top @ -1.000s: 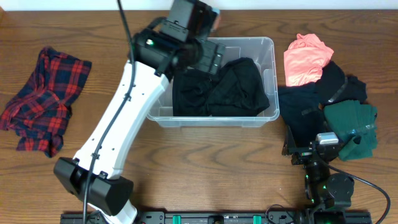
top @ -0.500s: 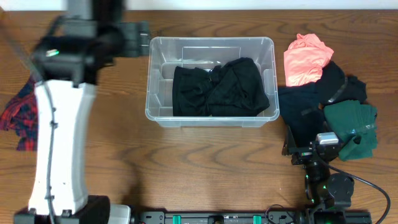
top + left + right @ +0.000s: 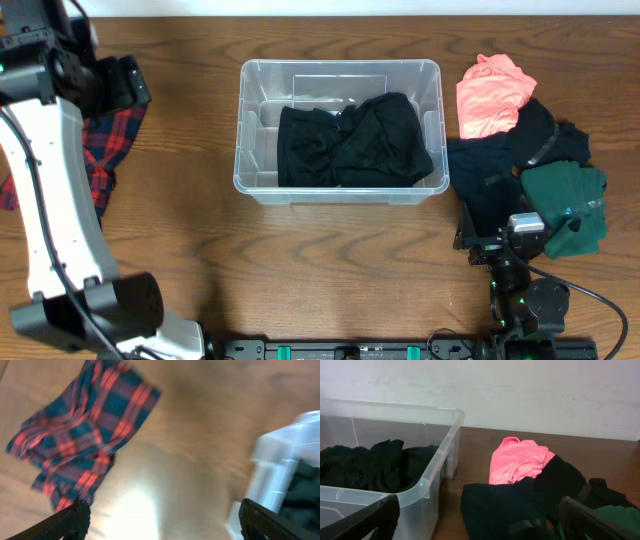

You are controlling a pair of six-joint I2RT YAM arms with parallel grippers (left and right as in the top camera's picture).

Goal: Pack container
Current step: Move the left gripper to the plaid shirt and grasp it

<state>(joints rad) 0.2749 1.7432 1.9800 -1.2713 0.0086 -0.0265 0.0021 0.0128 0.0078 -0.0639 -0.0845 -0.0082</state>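
Wooden table [image 3: 330, 270], clear rectangular container [image 3: 340, 192] with rounded rim holding black clothes [image 3: 355, 145], left fingers [image 3: 65, 522] wide, right fingers [image 3: 370, 517] wide

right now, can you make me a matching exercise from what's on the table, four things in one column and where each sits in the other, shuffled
Things:
1. plaid cloth
2. pink garment
3. green garment
4. black clothes

Places:
a. far right, nearer the front
b. left of the container
c. just right of the container, at the back
d. inside the container

Pairs: 1-b, 2-c, 3-a, 4-d
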